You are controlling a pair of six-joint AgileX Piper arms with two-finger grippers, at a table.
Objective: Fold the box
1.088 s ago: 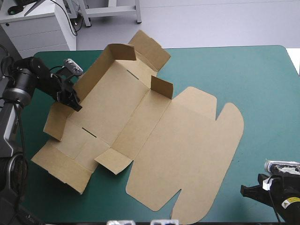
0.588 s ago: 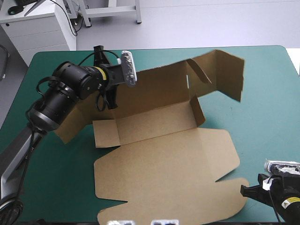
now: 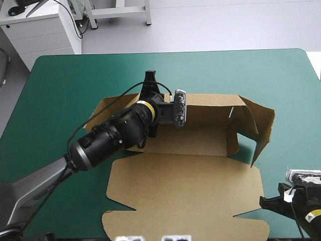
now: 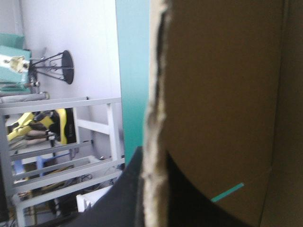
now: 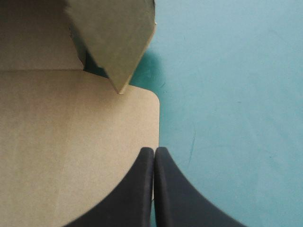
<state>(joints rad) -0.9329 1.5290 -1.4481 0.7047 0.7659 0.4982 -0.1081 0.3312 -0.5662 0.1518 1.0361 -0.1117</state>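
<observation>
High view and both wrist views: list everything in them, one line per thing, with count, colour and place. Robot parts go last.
box: one, brown, middle of the table; lid flat toward the near edge, far wall and right-end flap raised.
table cover: one, teal-green, under the box, bare to the left, right and far side of it.
left gripper: one, black fingers, shut on the raised far wall of the box, the board's edge between them.
right gripper: one, black fingers, shut and holding nothing, at the table's near right corner, tips by the lid's right edge.
</observation>
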